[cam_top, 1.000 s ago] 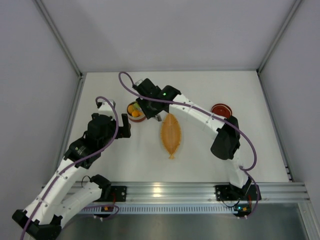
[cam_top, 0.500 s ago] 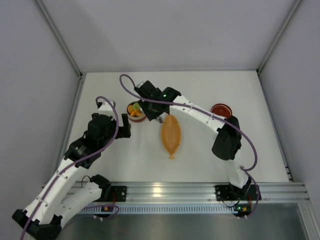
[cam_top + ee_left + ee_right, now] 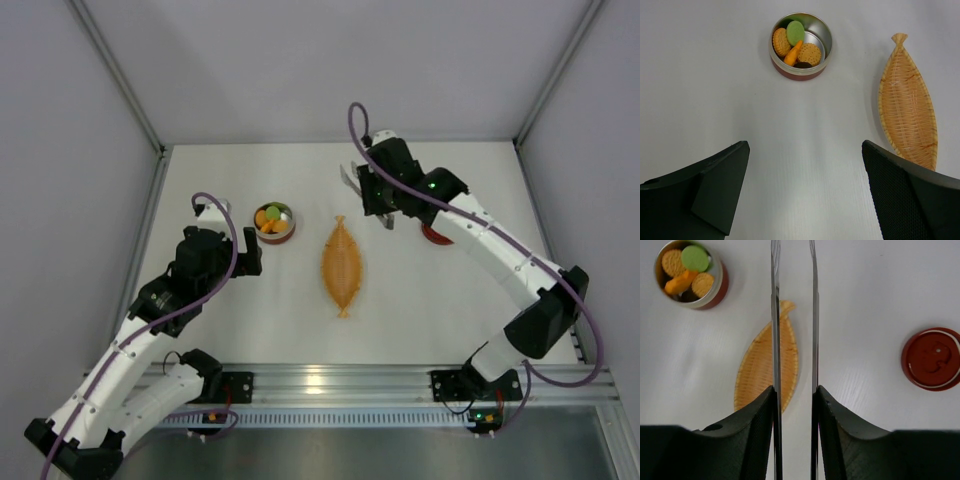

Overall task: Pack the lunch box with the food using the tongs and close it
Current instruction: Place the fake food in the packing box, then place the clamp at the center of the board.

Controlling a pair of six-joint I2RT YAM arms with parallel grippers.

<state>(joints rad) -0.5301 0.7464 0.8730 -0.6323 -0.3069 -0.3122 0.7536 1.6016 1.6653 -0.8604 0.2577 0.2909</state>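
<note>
- Standing wide apart, the left fingers [image 3: 715, 190] hang over the worktop [image 3: 715, 100].
- Beyond them, the open lunch box [image 3: 796, 75] holds the food [image 3: 810, 53]; the orange tray [image 3: 907, 105] lies beside it.
- Farther back, the right fingers [image 3: 755, 425] are clamped on the tongs [image 3: 774, 315]; the red lid [image 3: 932, 359] lies well apart from the box.

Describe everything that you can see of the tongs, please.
The tongs are two long, slim blades of shiny silver metal, almost parallel, with a gap between them and nothing in it. The right gripper clamps them from both sides, one finger on each blade. In the right wrist view their tips run past the top edge.
</note>
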